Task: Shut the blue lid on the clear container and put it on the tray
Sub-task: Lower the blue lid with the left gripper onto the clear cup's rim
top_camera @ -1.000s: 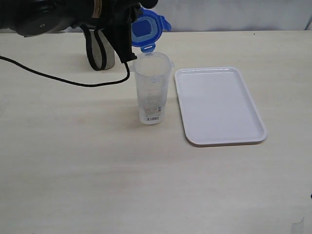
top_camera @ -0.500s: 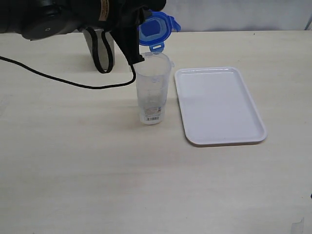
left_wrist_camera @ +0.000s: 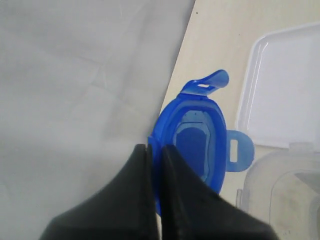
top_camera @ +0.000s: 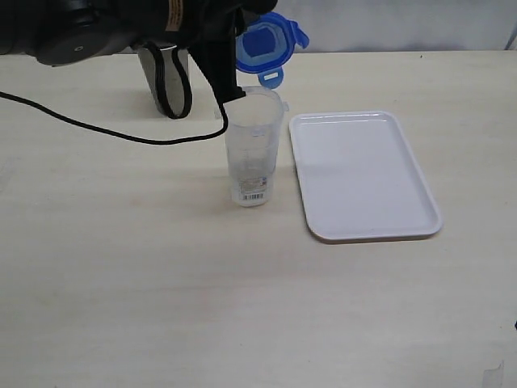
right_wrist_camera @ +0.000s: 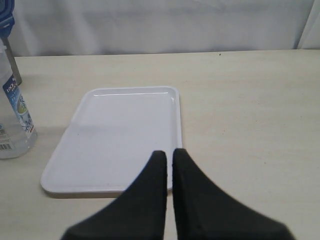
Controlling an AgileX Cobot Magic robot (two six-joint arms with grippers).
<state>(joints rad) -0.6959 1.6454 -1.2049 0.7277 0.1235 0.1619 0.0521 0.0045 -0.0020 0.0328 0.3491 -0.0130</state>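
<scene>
left gripper is clenched on the lid, held by its rim and tipped on edge just above the container. the container stands upright and open on the table. i judge the lid needs levelling. the tray lies just right of the container. right gripper is pressed closed on nothing, facing the tray.

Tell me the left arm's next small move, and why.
Probably lower the blue lid over the clear container and level it onto the open mouth. The left gripper pinches the lid's edge and holds it tilted above the rim, not yet seated.
</scene>
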